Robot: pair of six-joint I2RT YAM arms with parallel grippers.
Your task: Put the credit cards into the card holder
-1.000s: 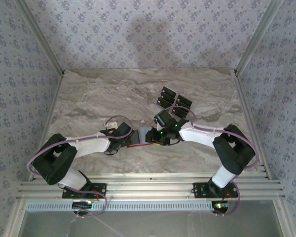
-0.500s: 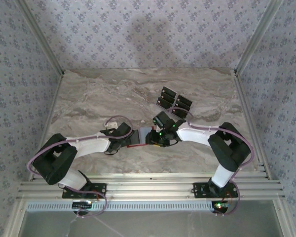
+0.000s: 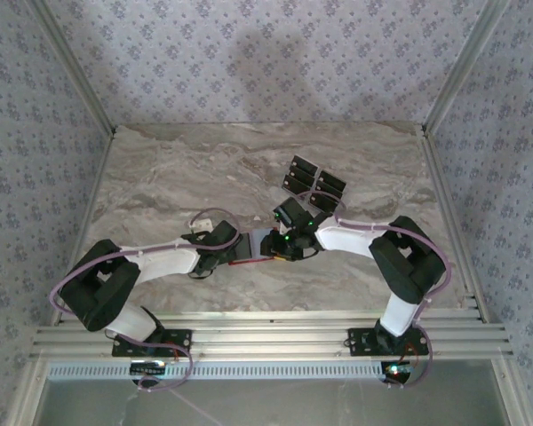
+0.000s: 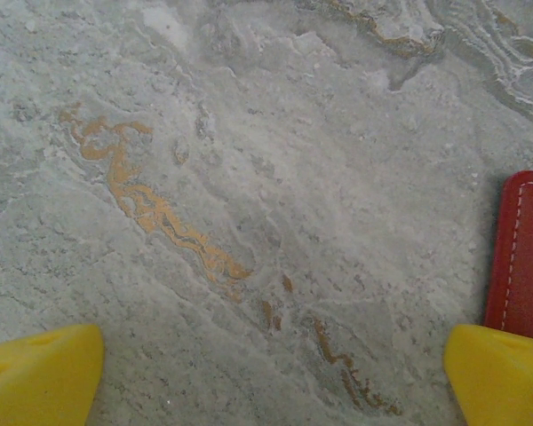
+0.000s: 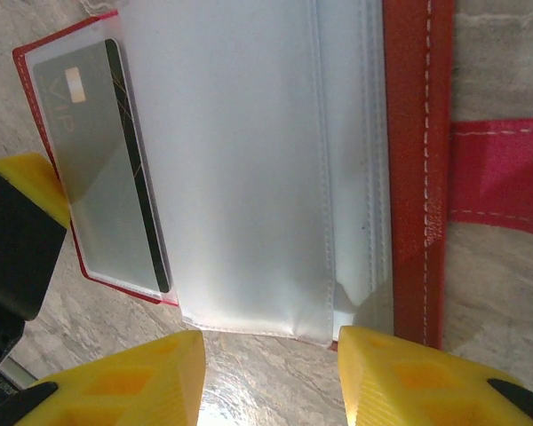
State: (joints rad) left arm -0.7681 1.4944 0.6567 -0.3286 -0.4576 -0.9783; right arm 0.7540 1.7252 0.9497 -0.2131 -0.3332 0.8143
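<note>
Fingers (image 5: pixel 124 382) of the right gripper (image 5: pixel 268 344) stand partly apart with nothing between them, hovering over the open card holder (image 5: pixel 417 177); the left gripper (image 4: pixel 274 355) is spread wide, low over the table (image 4: pixel 249 177), one finger just beside the holder's red edge. Over the last second the right arm has drawn its elbow in and its gripper has crept slightly leftward over the holder; the left arm has stayed put. One card (image 5: pixel 102 177) lies at the clear pocket's mouth; whether it is fully seated I cannot tell. The remaining credit cards (image 3: pixel 313 182) lie on the table beyond the holder; the right gripper will probably stay at the holder next.
</note>
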